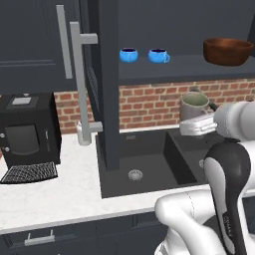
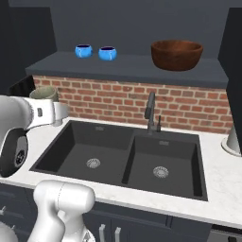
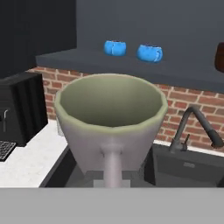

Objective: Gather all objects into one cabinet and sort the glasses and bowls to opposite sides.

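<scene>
Hand (image 1: pixel 199 122) gripping the grey-green mug (image 3: pixel 111 120) above the sink (image 2: pixel 118 156); blue cups (image 2: pixel 94 52) and bowl (image 2: pixel 177 54) already shelved in the cabinet (image 1: pixel 107 84).

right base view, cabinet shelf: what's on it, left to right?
First blue cup → second blue cup → brown bowl.
</scene>
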Controlling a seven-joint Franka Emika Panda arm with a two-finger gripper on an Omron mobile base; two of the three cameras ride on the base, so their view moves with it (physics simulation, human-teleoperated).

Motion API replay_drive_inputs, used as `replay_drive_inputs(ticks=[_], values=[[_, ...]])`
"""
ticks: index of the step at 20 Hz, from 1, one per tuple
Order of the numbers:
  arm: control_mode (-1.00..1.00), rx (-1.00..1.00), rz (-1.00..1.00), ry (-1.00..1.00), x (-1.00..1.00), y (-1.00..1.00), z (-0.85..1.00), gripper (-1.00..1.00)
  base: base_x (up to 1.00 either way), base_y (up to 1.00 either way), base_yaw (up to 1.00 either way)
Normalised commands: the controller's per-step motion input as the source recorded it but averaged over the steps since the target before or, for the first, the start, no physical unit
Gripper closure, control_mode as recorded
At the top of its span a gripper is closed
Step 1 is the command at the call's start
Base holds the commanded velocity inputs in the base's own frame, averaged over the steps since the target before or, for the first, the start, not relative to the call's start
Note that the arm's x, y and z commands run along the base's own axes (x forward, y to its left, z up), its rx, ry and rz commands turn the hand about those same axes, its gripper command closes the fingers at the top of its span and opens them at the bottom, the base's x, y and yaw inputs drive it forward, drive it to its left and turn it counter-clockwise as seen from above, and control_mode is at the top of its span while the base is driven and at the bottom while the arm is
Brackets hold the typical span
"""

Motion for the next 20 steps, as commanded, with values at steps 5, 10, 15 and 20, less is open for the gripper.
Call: replay_drive_inputs(ticks=[5, 10, 15, 20], values=[[-1.0, 0.05, 0.09, -0.1, 0.63, 0.14, 0.56, 1.0, 0.0, 0.0, 0.0], [-1.0, 0.0, 0.04, -0.02, 0.93, 0.43, 0.42, 1.0, 0.0, 0.0, 0.0], [-1.0, 0.0, 0.0, 0.0, 0.93, 0.28, 0.29, 1.0, 0.0, 0.0, 0.0], [-1.0, 0.02, 0.04, 0.0, 0.56, 0.21, -0.15, 1.0, 0.0, 0.0, 0.0]])
